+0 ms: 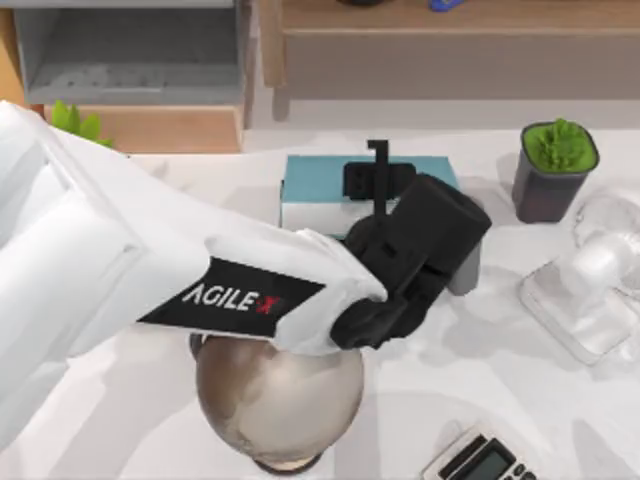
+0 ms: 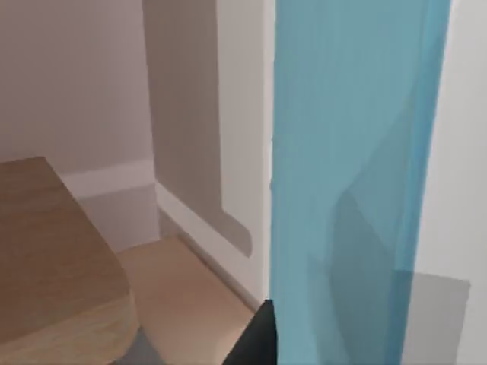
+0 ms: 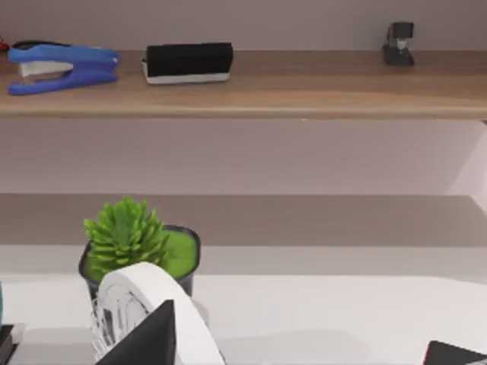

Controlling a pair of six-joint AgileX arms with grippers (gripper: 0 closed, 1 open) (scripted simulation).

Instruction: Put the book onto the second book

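The left gripper (image 1: 378, 170), black and two-fingered at the end of the white AgileX arm, sits over the middle of the table's far half, reaching onto the flat rectangular book with the plain teal-blue cover and white page edges (image 1: 318, 185). One thin dark finger (image 1: 379, 160) stands up above the cover, and the black wrist body hides the rest, so I cannot tell whether the fingers are clamped on the book or parted. In the left wrist view the teal cover (image 2: 350, 182) runs as a broad blue band very close to the camera, with a black finger tip (image 2: 255, 342) just beside its edge.

The teal book lies flat near the far middle of the white table (image 1: 500, 370), its right end covered by the gripper. A grey slab (image 1: 466, 270) shows just right of the wrist; it may be part of another object, but the view is too blocked to say.

In front of the arm stands a bronze-coloured globe (image 1: 280, 395). To the right are a green plant in a dark square pot (image 1: 556, 170), a white desk fan (image 1: 600, 270), and a calculator (image 1: 480, 462) at the near edge.

The right wrist view faces a wooden shelf (image 3: 304, 91) bearing a blue stapler (image 3: 61, 67).
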